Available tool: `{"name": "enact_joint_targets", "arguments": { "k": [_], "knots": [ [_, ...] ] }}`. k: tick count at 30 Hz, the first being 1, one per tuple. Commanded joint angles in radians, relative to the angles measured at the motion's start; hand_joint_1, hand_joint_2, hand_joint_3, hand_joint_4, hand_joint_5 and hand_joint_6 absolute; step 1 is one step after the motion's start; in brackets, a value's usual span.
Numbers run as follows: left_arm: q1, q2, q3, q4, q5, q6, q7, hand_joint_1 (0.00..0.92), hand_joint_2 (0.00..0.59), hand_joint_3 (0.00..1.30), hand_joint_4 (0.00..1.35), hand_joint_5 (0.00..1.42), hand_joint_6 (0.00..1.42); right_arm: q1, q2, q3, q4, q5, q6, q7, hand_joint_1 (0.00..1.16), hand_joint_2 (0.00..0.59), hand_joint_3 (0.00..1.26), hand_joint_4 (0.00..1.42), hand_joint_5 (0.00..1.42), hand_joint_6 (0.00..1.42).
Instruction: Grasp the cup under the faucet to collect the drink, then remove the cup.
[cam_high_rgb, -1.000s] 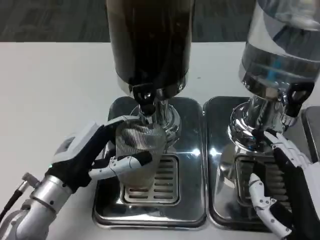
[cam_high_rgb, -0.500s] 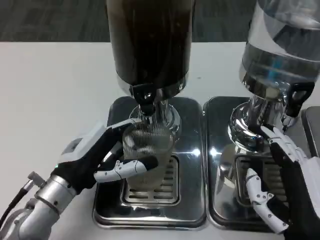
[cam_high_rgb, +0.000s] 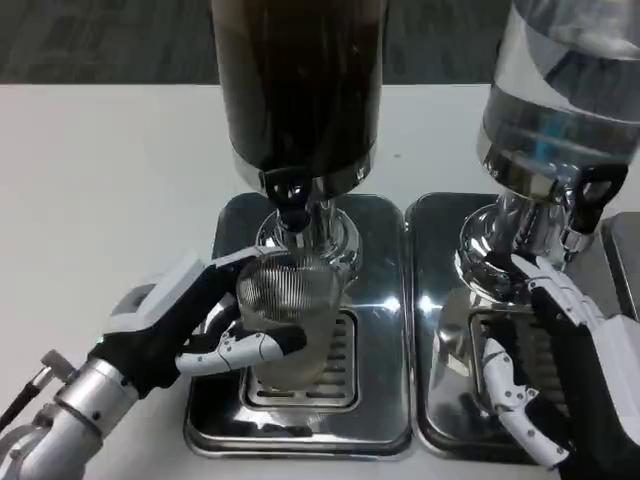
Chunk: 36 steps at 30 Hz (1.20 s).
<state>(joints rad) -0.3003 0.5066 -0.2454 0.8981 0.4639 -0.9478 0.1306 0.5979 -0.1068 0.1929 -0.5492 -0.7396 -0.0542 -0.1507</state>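
Your left hand (cam_high_rgb: 190, 325) is wrapped around the ribbed clear cup (cam_high_rgb: 290, 320), fingers curled across its front, so the grip looks secure. The cup sits over the slotted grate of the left drip tray (cam_high_rgb: 220, 420), just below and slightly in front of the black faucet (cam_high_rgb: 291, 205) of the dark drink dispenser (cam_high_rgb: 298, 90). Whether the cup holds any drink is too hard to tell through the ribbing; it looks pale, maybe near empty.

Step in hand, as a judgement: the hold is made and you are in the collect phase, or just at the point of lifting away. No stream is visible from the faucet.

Your right hand (cam_high_rgb: 560, 390) hangs over the right drip tray (cam_high_rgb: 440, 430), below the clear dispenser (cam_high_rgb: 560, 100), fingers spread and holding nothing.

Next move calls for:
- keep the cup upright and its mouth under the faucet if filling is not done
- otherwise draw it toward you, off the tray onto the white worktop (cam_high_rgb: 100, 200)
- keep the rim clear of the faucet on the way out; a tilt would spill.
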Motion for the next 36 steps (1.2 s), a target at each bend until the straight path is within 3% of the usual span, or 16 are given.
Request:
{"name": "enact_joint_targets", "arguments": {
  "k": [1,9,22,27,32,36],
  "knots": [
    [0.021,0.016,0.017,-0.034,-0.006,0.004,0.001,0.051,0.148,0.3,0.3,0.44,0.46,0.012,-0.003,-0.006,-0.007,0.006,0.009,0.003,0.43,0.586,0.2,0.1,0.09,0.06],
    [0.045,0.035,0.024,-0.099,0.008,0.067,0.004,0.0,0.102,0.26,0.15,0.29,0.27,0.013,-0.01,-0.012,-0.014,0.013,0.009,0.008,0.43,0.586,0.2,0.1,0.09,0.07],
    [0.063,0.059,0.033,-0.172,0.039,0.148,0.0,0.0,0.085,0.24,0.05,0.19,0.2,0.019,-0.017,-0.018,-0.026,0.027,0.013,0.015,0.43,0.586,0.2,0.1,0.09,0.08],
    [0.063,0.065,0.023,-0.173,0.036,0.151,-0.022,0.0,0.077,0.22,0.0,0.11,0.12,0.017,-0.013,-0.021,-0.029,0.028,0.014,0.012,0.43,0.586,0.2,0.1,0.09,0.08],
    [0.061,0.074,0.02,-0.184,0.041,0.146,-0.033,0.0,0.045,0.1,0.0,0.01,0.03,0.018,-0.01,-0.018,-0.03,0.025,0.016,0.013,0.43,0.586,0.2,0.1,0.09,0.08],
    [0.066,0.082,0.023,-0.211,0.055,0.146,-0.022,0.0,0.041,0.08,0.0,0.0,0.0,0.02,-0.01,-0.017,-0.032,0.027,0.018,0.014,0.43,0.586,0.2,0.1,0.1,0.08]
  ]
}}
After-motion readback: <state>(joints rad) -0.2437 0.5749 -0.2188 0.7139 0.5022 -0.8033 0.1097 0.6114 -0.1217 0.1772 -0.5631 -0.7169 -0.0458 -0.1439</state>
